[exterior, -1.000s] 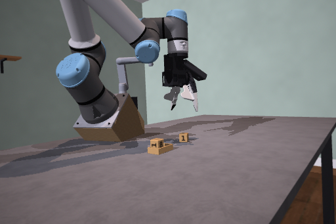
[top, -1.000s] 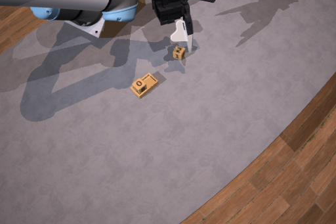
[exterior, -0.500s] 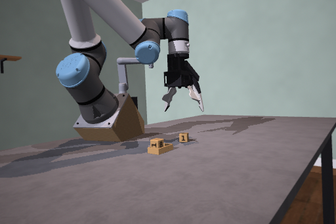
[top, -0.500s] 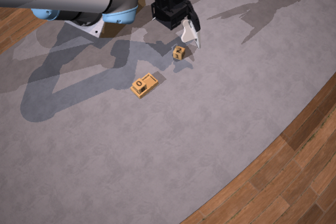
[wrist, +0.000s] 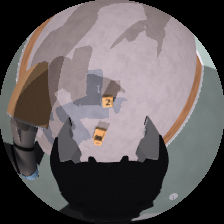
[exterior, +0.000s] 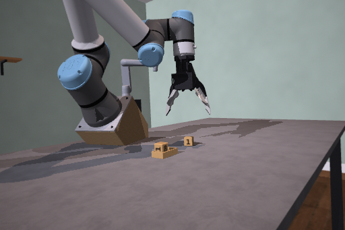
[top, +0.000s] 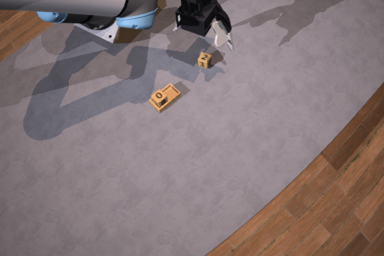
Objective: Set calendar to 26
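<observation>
Exterior view: claw is held spread wide and empty, high above loose cube, tray nearby.

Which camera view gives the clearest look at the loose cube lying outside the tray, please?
The top view: the loose cube shows two faces, 2 on top and 1 on its side, apart from the tray. The exterior view shows it smaller, only its 1 face. The wrist view shows it tiny, with 2 on top.

The small tan wooden cube lying beside the tan wooden tray shows 2 on top and 1 on its side. The tan cube seated in the tray shows 0 on top.
</observation>
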Controlling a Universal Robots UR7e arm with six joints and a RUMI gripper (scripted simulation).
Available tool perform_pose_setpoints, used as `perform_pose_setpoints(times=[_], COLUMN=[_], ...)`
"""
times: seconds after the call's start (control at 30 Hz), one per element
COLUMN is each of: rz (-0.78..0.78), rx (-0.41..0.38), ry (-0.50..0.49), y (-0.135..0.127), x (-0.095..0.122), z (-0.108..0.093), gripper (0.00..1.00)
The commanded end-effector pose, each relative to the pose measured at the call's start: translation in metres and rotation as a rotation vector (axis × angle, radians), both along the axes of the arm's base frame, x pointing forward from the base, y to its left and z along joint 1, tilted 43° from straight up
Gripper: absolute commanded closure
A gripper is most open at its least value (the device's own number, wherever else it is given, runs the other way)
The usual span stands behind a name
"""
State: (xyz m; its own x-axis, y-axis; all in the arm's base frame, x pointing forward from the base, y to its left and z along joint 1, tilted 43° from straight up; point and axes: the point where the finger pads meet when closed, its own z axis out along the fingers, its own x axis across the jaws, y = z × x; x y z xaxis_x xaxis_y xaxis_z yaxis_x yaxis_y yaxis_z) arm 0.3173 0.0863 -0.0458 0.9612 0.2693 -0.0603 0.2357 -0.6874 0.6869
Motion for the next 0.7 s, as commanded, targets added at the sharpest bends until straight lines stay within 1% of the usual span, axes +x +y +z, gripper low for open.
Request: perform_pose_setpoints(times=[0.0,0.2,0.23,0.67], rz=[0.030,0.037,0.037,0.037], rx=[-0.003,-0.004,-0.004,-0.004], ry=[0.026,0.032,0.032,0.032], y=[-0.0003,-0.0004,-0.0004,-0.0004], x=[0.0001,0.0001,0.0001,0.0001], z=[0.0002,0.0002,0.0002,0.0002], gripper=[0.00,0.00,0.72,0.72])
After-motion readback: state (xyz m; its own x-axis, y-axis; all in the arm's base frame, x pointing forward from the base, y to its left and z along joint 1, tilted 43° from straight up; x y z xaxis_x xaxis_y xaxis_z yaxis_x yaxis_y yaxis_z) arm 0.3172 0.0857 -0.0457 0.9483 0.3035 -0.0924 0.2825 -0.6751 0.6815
